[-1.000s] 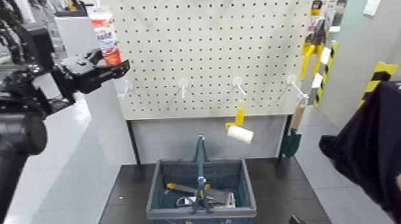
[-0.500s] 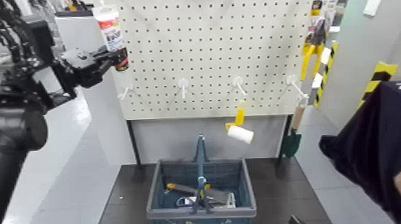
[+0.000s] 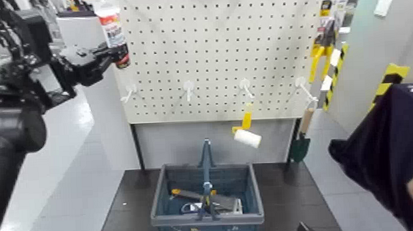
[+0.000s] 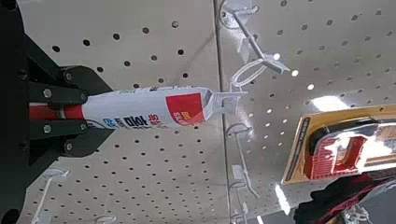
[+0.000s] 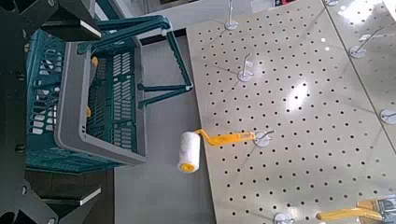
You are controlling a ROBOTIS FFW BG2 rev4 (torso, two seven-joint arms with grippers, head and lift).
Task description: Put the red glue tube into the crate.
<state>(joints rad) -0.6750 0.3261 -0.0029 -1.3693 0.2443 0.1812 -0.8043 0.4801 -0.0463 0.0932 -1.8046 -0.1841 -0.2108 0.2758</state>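
Note:
The red glue tube (image 3: pixel 111 26) has a white top and a red-orange lower part. It stands upright against the upper left of the pegboard. My left gripper (image 3: pixel 118 59) is shut on its lower end. In the left wrist view the tube (image 4: pixel 149 109) sticks out from the fingers (image 4: pixel 51 112), its far tip next to a white peg hook (image 4: pixel 245 77). The teal crate (image 3: pixel 160 192) with a grey rim and upright handle stands on the dark floor mat below; it also shows in the right wrist view (image 5: pixel 70 117). My right gripper (image 3: pixel 308 229) is low at the front right, open and empty.
A yellow-handled white paint roller (image 3: pixel 247 136) hangs on the pegboard above the crate, and a trowel (image 3: pixel 301 143) hangs to its right. Tools lie inside the crate. A person in dark clothes (image 3: pixel 384 156) stands at the right. White hooks stick out of the pegboard.
My left gripper has lifted the glue tube higher along the pegboard, first a little right and then slightly back left. Nothing else has moved.

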